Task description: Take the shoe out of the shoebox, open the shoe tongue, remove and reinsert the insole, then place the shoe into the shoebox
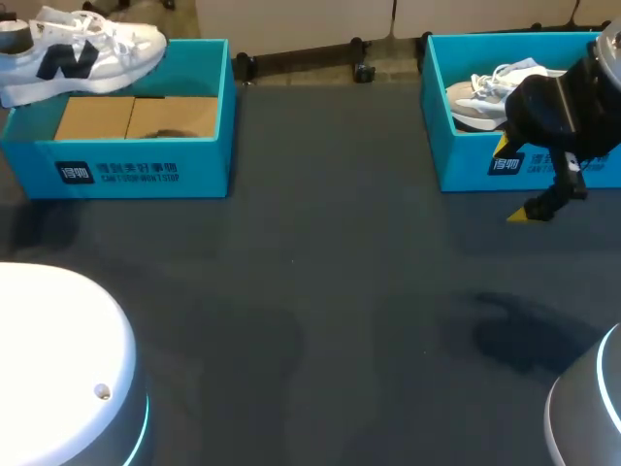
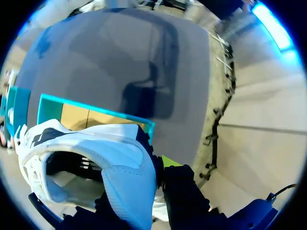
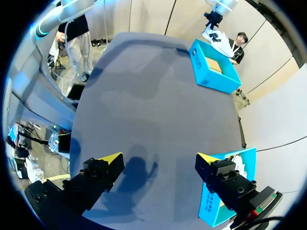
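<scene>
Head view shows you the white shoe [image 1: 87,49] at upper left, clamped by your left gripper [image 2: 162,167] above the teal shoebox [image 1: 146,170]; your right gripper [image 1: 516,180], upper right, stands wide open.

Black right end effector [image 3: 157,163], yellow fingertips [image 3: 111,158]

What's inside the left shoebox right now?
Only brown cardboard shows on the floor of the left shoebox. The shoe hangs over its far left corner and hides what lies under it there.
</scene>
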Action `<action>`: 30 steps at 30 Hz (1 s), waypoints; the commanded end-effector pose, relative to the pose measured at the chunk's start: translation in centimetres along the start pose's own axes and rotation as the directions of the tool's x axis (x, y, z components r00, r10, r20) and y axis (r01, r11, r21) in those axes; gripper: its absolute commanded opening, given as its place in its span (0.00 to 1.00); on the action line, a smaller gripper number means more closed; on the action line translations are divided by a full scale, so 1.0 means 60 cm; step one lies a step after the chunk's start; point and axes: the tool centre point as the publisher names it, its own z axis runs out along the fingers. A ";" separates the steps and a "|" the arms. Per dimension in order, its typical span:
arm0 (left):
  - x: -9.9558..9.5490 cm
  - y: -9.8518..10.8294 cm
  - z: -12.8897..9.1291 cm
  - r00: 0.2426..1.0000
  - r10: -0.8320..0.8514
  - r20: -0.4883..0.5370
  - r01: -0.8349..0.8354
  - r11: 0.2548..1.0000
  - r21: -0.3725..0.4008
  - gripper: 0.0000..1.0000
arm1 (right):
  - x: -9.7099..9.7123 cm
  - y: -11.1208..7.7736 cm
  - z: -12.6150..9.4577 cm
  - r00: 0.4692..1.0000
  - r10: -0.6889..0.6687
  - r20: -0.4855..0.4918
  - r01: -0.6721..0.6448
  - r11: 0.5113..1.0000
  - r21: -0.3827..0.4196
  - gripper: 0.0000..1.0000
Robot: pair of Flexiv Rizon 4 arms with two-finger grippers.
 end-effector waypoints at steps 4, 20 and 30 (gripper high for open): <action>0.004 0.016 0.004 0.993 0.115 0.018 -0.115 0.993 -0.016 0.00 | -0.004 0.002 0.002 1.000 0.001 -0.004 -0.001 1.000 0.003 1.00; -0.014 0.022 0.012 0.988 0.155 -0.012 -0.155 0.988 -0.026 0.00 | -0.004 0.002 0.002 1.000 0.001 -0.004 -0.001 1.000 0.003 1.00; -0.030 0.026 0.022 0.984 0.177 0.007 -0.177 0.983 -0.051 0.00 | -0.004 0.002 0.002 1.000 0.001 -0.004 -0.001 1.000 0.003 1.00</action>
